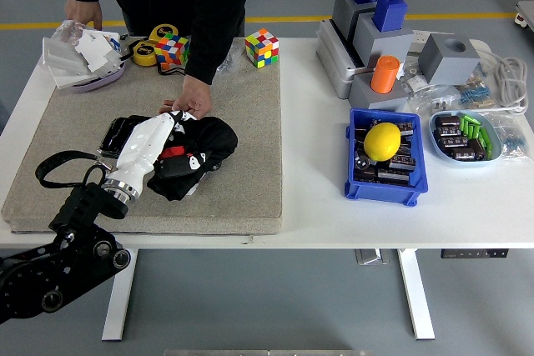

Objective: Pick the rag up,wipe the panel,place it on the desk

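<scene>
Rag [204,149]: black, bunched on grey mat [242,181], draped over most of dark panel [117,132]; only panel's left end shows beside rag. Left hand [171,143], white-shelled, pressed onto rag, fingers clamped in cloth. Left arm enters from lower-left, past mat's near edge. Person's hand [190,106] rests just behind rag, touching panel's far edge. Person's other hand [83,12] beyond mat's far-left corner. Two colour cubes [261,47] at mat's far edge. Blue bin with yellow lemon [383,141] well right of mat.
</scene>
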Action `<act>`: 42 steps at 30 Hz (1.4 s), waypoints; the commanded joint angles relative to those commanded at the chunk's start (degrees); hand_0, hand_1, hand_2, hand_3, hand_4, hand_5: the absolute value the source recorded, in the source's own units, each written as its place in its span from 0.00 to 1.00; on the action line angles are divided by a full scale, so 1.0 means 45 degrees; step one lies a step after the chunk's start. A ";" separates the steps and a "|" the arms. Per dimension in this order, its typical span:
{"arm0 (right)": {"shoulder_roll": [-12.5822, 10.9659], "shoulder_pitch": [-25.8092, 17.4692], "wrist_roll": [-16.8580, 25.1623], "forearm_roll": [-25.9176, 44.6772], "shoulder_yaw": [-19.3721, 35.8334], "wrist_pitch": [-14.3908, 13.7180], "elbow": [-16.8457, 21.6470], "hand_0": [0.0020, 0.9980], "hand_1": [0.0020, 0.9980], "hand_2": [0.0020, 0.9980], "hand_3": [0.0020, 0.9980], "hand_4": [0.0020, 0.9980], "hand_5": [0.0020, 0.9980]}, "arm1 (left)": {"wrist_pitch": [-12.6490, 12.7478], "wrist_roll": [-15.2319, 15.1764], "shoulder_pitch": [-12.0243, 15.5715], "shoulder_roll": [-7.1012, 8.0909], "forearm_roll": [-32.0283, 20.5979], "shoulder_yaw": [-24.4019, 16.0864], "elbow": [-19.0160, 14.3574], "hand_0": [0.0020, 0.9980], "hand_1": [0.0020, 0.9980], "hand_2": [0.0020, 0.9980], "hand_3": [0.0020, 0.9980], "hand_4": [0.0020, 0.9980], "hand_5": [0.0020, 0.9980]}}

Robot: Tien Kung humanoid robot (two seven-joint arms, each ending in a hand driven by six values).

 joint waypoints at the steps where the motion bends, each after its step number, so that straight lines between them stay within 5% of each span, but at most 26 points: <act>1: -0.0004 0.0006 -0.0001 -0.0015 -0.0006 -0.0003 0.0012 0.72 0.63 0.68 0.61 1.00 0.60 | 0.0011 -0.0022 -0.0007 -0.0022 -0.0050 -0.0055 0.0021 0.16 0.08 0.22 0.65 0.58 0.10; 42: 0.0020 -0.0011 -0.0110 -0.0137 0.0147 -0.0068 0.0079 0.72 0.62 0.67 0.61 1.00 0.61 | 0.0010 -0.0424 0.0536 0.0527 -0.0257 -0.1718 0.1887 0.17 0.08 0.22 0.66 0.57 0.10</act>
